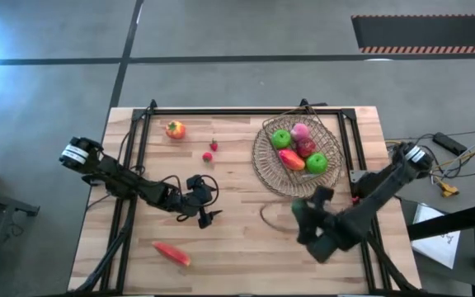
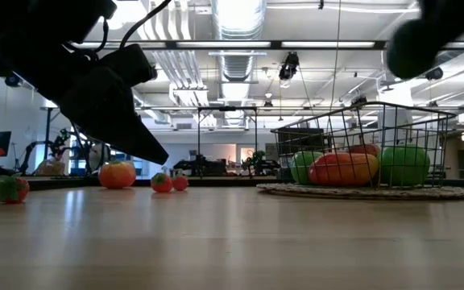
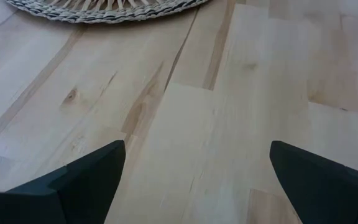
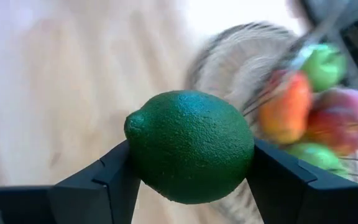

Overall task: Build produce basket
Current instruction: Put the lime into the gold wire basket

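Lime [image 4: 190,146] pinched in right claw [image 4: 190,163] near the basket [image 1: 264,157]; left claw [image 3: 197,177] spread over the table [image 3: 241,93].

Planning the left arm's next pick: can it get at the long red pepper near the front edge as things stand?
Probably yes. The left gripper hangs open over bare table, and the red pepper lies alone with nothing between them. The right gripper, holding the lime, is well away.

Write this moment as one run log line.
right hand: holds lime | left hand: open, empty | basket: fruit inside
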You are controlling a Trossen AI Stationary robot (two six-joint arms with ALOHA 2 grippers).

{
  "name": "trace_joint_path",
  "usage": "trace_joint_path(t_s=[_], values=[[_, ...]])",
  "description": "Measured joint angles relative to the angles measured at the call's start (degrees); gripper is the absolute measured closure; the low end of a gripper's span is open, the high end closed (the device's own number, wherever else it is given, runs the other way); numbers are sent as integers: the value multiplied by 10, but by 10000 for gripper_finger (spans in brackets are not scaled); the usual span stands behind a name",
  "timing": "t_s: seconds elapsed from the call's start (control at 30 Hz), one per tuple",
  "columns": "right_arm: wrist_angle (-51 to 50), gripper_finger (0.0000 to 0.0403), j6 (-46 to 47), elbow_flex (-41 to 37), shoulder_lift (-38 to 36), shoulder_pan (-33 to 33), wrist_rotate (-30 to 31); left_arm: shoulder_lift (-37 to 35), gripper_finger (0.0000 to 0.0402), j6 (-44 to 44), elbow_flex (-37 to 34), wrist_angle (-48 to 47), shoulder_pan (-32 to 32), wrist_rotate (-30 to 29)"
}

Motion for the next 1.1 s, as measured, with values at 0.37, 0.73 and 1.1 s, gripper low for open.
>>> trace_joint_path(t_s=[0.37, 0.73, 1.1], values=[[-13, 169, -196, 12, -66, -340, -164, 0, 17, 0, -2, 3, 0, 0], [-15, 168, -265, -18, -39, -557, -357, 0, 17, 0, -5, 11, 0, 0], [-9, 166, -267, -70, 7, -555, -386, 1, 17, 10, -5, 15, 0, 0]])
